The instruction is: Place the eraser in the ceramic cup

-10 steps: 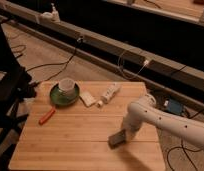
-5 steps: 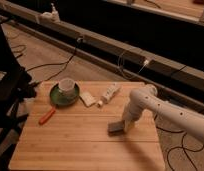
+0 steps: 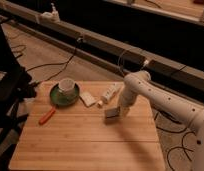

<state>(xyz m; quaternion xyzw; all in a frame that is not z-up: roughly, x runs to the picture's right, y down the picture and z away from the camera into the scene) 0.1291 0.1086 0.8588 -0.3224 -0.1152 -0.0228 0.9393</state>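
Grey eraser [image 3: 111, 113] sits clamped in the hand [image 3: 116, 109] (over the table [image 3: 85, 142], apart from the ceramic cup [image 3: 66, 86]).

CAM: one view | STANCE: high up, looking obliquely down past my pincer [image 3: 116, 111] toward the dark rail [image 3: 95, 44] beyond it | RANGE: middling; the whole wooden table [image 3: 85, 145] under my pincer fits in | PINCER: just right of frame centre, my arm [image 3: 165, 102] entering from lower right | MOUNT: cannot tell
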